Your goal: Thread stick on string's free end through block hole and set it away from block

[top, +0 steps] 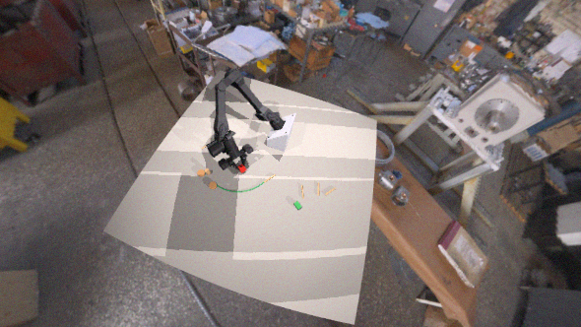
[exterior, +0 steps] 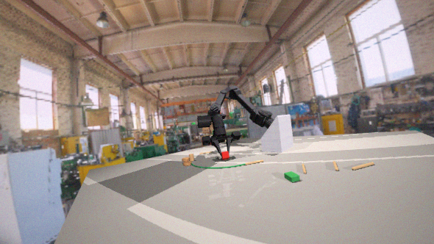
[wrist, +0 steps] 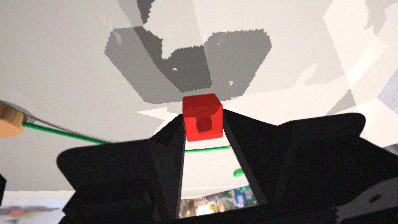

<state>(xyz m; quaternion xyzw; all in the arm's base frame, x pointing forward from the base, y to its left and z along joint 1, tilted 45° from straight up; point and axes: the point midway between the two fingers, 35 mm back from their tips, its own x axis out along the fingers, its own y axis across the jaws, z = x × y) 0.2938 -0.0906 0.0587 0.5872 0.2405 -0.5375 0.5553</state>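
My gripper (top: 240, 167) (exterior: 225, 153) (wrist: 202, 116) is shut on the red block (top: 242, 169) (exterior: 225, 156) (wrist: 203, 131), at or just above the table; contact with the table cannot be told. A dark round hole shows in its face in the wrist view. The round wooden button (top: 213, 185) (exterior: 186, 162) (wrist: 10, 121) lies to the left of the gripper. The green string (top: 240, 191) (exterior: 221, 167) (wrist: 65, 133) curves from it, in front of the block, to the thin wooden stick (top: 270, 178) (exterior: 254, 162), which lies on the table, not held.
A green block (top: 297, 205) (exterior: 292, 176) and loose sticks (top: 318, 189) (exterior: 363, 166) lie to the right. Small wooden pieces (top: 201, 172) (exterior: 191, 157) stand beside the button. Another stick (exterior: 205, 153) lies behind. A white wedge-shaped body (top: 282, 137) (exterior: 281, 134) stands behind right, by the arm's base.
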